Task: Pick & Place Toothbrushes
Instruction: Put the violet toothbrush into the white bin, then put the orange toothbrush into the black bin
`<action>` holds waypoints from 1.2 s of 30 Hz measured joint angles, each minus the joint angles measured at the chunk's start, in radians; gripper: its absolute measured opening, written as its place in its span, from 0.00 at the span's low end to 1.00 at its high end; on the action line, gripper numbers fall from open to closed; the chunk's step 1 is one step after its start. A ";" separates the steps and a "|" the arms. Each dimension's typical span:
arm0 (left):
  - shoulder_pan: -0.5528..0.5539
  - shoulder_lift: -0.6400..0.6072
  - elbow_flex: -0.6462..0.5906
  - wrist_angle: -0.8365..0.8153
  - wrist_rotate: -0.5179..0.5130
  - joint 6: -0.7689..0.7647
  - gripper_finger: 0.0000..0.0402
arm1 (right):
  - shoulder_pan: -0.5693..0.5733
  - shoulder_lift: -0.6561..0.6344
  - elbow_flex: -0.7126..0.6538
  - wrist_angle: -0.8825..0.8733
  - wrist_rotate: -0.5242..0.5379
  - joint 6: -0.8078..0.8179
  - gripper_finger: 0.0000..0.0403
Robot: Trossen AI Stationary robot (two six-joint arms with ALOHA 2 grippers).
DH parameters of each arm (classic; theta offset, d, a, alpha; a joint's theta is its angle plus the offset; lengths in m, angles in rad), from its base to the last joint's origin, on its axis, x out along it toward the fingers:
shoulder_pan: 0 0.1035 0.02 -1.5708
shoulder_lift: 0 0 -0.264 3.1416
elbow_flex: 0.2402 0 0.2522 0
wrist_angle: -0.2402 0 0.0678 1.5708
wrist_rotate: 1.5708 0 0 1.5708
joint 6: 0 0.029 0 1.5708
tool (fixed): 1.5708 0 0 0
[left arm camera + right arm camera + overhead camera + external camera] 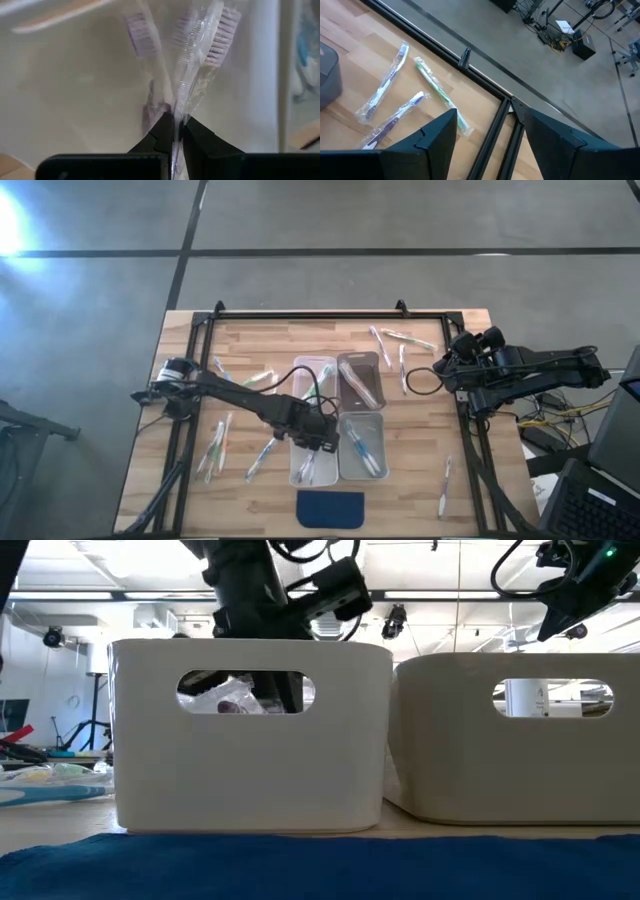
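My left gripper reaches down into the near-left clear bin and is shut on a wrapped toothbrush with pink bristles. The low view shows this bin with the arm above it. Another wrapped toothbrush with purple bristles lies in the same bin. Loose toothbrushes lie on the wood left of the bins and at the far right. My right gripper hangs open above the table's right side, over three wrapped toothbrushes, touching nothing. My left gripper pinches the toothbrush's clear wrapper between its two fingers, at the neck. The fingers slant steeply down into the bin and lie along the brush. The bristle head sticks out beyond the fingertips inside the bin; whether it touches the floor, I cannot tell.
Four bins stand in a two-by-two block at the table's middle; the near-right bin holds blue toothbrushes, and the far-right bin is greyer. A dark blue pad lies at the near edge. A black frame rims the table.
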 joint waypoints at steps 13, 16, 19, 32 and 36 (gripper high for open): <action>0.029 0.000 -0.015 0.034 0.046 0.118 0.20 | 0.000 0.000 0.000 0.000 0.001 0.000 0.64; 0.029 0.000 -0.015 0.034 0.048 0.120 0.29 | 0.000 0.000 0.000 0.000 0.001 0.000 0.65; 0.030 -0.001 -0.015 0.034 0.068 0.121 0.38 | 0.000 0.000 0.000 0.000 0.001 0.000 0.66; 0.030 -0.070 -0.009 0.035 0.122 0.121 0.51 | 0.000 0.000 -0.002 0.001 0.002 -0.001 0.59; 0.022 -0.098 -0.009 0.031 0.120 0.118 0.51 | 0.000 0.000 -0.002 0.003 0.002 -0.004 0.57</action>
